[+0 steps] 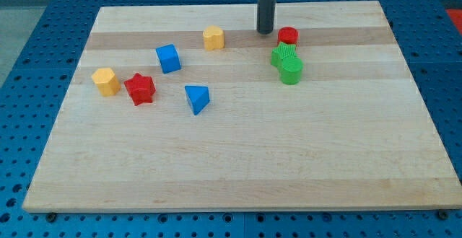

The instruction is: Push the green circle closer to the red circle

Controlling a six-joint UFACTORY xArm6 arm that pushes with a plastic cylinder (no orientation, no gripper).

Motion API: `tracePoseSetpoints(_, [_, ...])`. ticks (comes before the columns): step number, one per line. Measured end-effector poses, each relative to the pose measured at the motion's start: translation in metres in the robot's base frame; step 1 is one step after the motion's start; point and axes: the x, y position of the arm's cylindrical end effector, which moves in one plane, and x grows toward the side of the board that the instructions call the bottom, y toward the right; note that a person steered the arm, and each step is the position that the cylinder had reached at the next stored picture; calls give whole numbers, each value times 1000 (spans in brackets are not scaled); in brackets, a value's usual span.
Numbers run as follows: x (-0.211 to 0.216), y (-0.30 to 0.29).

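The red circle sits near the view's top, right of centre. Just below it lie two green blocks touching each other: an upper green block of unclear shape that touches the red circle, and the green circle below it. My tip is on the board just left of the red circle, a small gap apart, and above-left of the green blocks.
A yellow block lies left of my tip. A blue cube, a blue triangle, a red star and a yellow hexagon lie on the left half of the wooden board.
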Motion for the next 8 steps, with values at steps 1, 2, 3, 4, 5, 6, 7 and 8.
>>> tracePoseSetpoints(1, [-5,16])
tracePoseSetpoints(2, [-6,37])
tracePoseSetpoints(3, [-5,51])
tracePoseSetpoints(4, [-1,52])
tracePoseSetpoints(5, [10,52])
tracePoseSetpoints(6, [17,52])
tracePoseSetpoints(7, [18,52])
tracePoseSetpoints(8, [18,51])
